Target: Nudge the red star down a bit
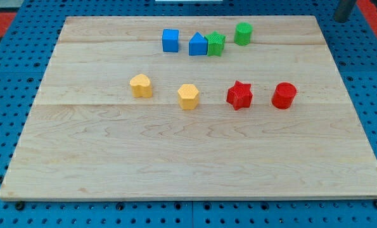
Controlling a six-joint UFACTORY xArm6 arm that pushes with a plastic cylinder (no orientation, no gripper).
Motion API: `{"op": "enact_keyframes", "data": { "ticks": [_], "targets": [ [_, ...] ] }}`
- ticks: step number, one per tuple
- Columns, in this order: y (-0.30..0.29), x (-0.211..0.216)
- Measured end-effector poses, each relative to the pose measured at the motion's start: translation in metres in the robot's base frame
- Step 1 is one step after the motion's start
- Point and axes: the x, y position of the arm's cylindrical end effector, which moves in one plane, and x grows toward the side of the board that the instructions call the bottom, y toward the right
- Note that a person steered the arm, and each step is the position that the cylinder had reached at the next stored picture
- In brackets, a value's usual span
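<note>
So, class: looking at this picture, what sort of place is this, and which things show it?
Probably a robotics lab bench: a wooden board lies on a blue perforated surface, small coloured blocks like the red star sit on it, and a dark rod hangs at the top right.

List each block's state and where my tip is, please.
red star: upright, alone
red cylinder: alone
yellow hexagon: alone
yellow heart: alone
blue cube: alone
blue house-shaped block: touching green star
green cylinder: alone
my tip: top right, off the board
</note>
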Motion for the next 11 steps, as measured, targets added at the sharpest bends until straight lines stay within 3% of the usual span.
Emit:
{"op": "enact_keyframes", "data": {
  "ticks": [4,5,7,11],
  "targets": [
    [0.001,0.002],
    [-0.04,0.002],
    [-0.05,0.002],
    [0.001,0.071]
  ]
}}
